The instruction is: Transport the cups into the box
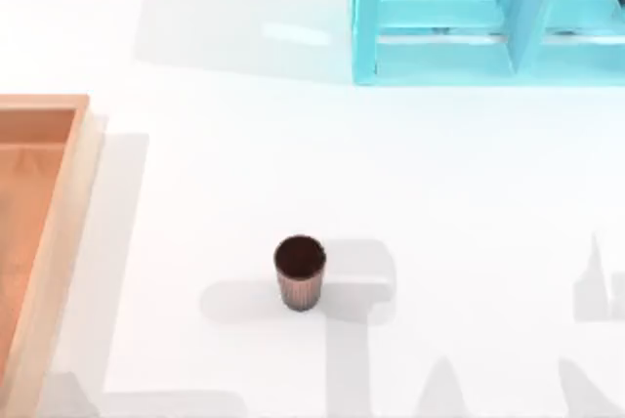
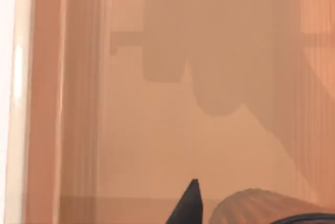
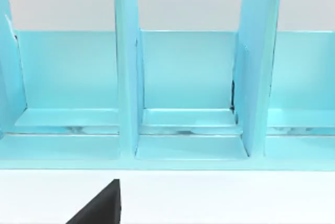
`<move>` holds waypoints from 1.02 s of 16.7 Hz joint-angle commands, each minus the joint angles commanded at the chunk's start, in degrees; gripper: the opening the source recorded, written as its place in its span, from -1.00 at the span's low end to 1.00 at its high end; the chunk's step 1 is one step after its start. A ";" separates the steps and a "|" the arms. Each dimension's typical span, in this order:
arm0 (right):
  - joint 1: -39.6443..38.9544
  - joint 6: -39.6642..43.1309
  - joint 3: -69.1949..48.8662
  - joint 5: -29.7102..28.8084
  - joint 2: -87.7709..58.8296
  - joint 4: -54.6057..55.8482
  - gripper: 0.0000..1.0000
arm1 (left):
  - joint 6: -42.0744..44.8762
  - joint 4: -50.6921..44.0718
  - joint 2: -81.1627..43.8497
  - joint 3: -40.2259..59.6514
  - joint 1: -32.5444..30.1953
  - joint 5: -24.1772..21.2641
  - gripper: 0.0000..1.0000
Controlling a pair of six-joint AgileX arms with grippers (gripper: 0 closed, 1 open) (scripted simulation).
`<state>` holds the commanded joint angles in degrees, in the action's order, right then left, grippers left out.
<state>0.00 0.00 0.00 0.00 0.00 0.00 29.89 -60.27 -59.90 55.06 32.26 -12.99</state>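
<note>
One copper-brown ribbed cup [image 1: 299,271] stands upright on the white table, near the middle and toward the front. The orange-brown box [image 1: 70,193] lies at the table's left edge. In the left wrist view my left gripper [image 2: 246,217] hangs over the box floor [image 2: 172,109], shut on a second ribbed cup [image 2: 261,205]; one black fingertip [image 2: 191,200] shows beside that cup. Their shadow falls on the box floor. My right gripper [image 3: 102,208] shows as a black tip above the table, facing the turquoise frame.
A turquoise shelf-like frame [image 1: 459,18] stands at the back right, its open compartments [image 3: 186,77] facing the right wrist camera. White tabletop lies between the box, the standing cup and the frame. Arm shadows fall along the table's front edge.
</note>
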 joint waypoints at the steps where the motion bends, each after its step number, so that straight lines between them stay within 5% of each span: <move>1: 0.00 0.00 0.00 0.00 0.00 0.00 1.00 | 1.18 0.04 1.35 -1.34 0.85 -0.69 -1.00; 9: 0.00 0.00 0.00 0.00 0.00 0.00 1.00 | 1.94 1.00 1.81 -2.99 0.99 -0.96 -1.00; 17: 0.00 0.00 0.00 0.00 0.00 0.00 1.00 | -0.14 16.05 -1.30 -14.06 -1.05 -0.09 -1.00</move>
<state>0.00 0.00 0.00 0.00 0.00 0.00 29.74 -44.21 -61.21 41.00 31.20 -13.09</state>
